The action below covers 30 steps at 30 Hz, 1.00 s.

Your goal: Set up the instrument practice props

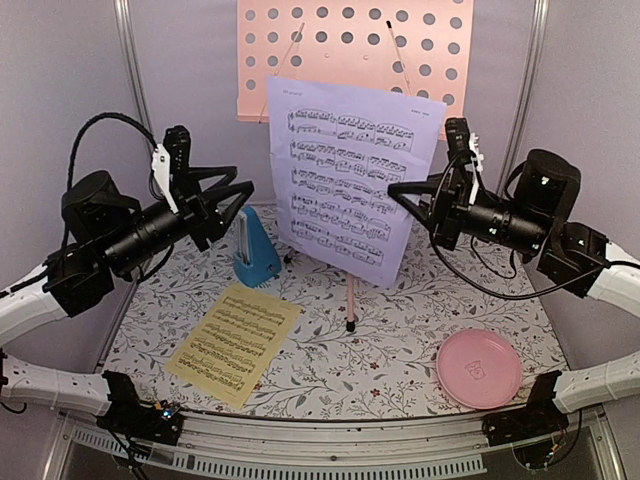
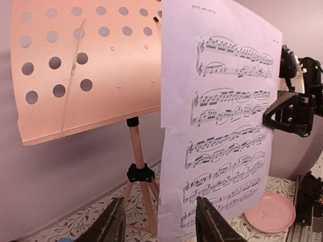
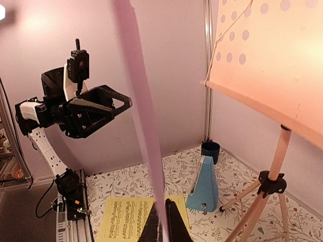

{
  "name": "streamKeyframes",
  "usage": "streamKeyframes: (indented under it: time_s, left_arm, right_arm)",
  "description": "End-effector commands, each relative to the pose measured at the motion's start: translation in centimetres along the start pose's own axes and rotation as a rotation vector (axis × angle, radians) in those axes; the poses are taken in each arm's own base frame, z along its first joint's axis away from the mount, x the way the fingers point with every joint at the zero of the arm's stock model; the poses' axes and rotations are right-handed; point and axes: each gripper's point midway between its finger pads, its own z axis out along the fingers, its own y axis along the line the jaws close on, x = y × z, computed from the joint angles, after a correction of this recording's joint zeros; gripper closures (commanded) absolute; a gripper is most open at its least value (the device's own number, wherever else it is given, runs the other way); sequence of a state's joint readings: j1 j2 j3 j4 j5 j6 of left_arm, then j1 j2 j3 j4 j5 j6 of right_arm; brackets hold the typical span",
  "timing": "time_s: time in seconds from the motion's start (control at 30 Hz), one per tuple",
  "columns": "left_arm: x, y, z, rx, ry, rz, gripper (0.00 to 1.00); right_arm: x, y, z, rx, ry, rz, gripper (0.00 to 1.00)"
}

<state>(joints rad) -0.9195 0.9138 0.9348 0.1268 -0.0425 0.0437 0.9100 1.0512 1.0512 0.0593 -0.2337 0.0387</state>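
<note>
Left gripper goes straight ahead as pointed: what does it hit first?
Likely the lavender music sheet: its left edge sits in line with the open left gripper. The pink music stand lies behind it; depth is unclear.

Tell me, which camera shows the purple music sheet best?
The top external view: the whole lavender sheet faces the camera, every staff visible. The left wrist view shows most of its printed face, close and slanted. The right wrist view sees it edge-on, only a blurred strip.
</note>
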Motion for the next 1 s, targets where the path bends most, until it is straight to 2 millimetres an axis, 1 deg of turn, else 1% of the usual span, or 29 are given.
streamKeyframes:
  time_s: [0.0, 0.1, 0.3, 0.37, 0.4, 0.57, 0.63, 0.77, 0.87, 0.9, 0.97]
  left_arm:
    - [-1.8, 3.2, 0.1, -0.17, 0.008, -0.011, 0.51]
    - [-4.0, 4.4, 0.6, -0.23, -0.018, 0.029, 0.5]
    - [-6.4, 5.9, 4.6, -0.287, 0.012, 0.111, 0.5]
    - [-7.3, 6.4, 5.8, -0.285, -0.003, 0.115, 0.51]
    - [-8.3, 6.6, 6.3, -0.279, -0.019, 0.117, 0.52]
    - [-10.3, 8.1, 8.4, -0.293, -0.035, 0.144, 0.53]
    - [-11.0, 8.8, 9.0, -0.302, -0.041, 0.157, 0.54]
    - [-11.5, 10.2, 10.5, -0.316, -0.033, 0.181, 0.57]
    - [-11.3, 10.6, 12.0, -0.295, -0.019, 0.189, 0.58]
    - [-11.5, 10.6, 12.4, -0.288, -0.021, 0.19, 0.58]
    - [-11.2, 10.6, 13.2, -0.277, -0.015, 0.195, 0.58]
  right_arm:
    - [-3.9, -0.4, -1.2, 0.067, 0.022, -0.01, 1.0]
    - [-6.9, -1.0, -1.6, 0.115, -0.008, -0.011, 1.0]
    - [-12.5, -2.5, -1.5, 0.215, -0.093, -0.009, 1.0]
    - [-14.0, -3.2, -1.3, 0.255, -0.12, -0.012, 1.0]
    - [-14.7, -3.5, -1.2, 0.276, -0.131, -0.019, 1.0]
    - [-17.6, -4.9, -0.5, 0.358, -0.171, -0.07, 1.0]
    - [-18.1, -5.4, 0.1, 0.383, -0.175, -0.086, 1.0]
    - [-19.1, -6.6, 0.7, 0.447, -0.186, -0.129, 1.0]
    - [-19.6, -7.4, 1.2, 0.495, -0.182, -0.165, 1.0]
    - [-19.8, -7.7, 1.2, 0.511, -0.184, -0.177, 1.0]
    - [-19.9, -8.3, 1.5, 0.544, -0.177, -0.201, 1.0]
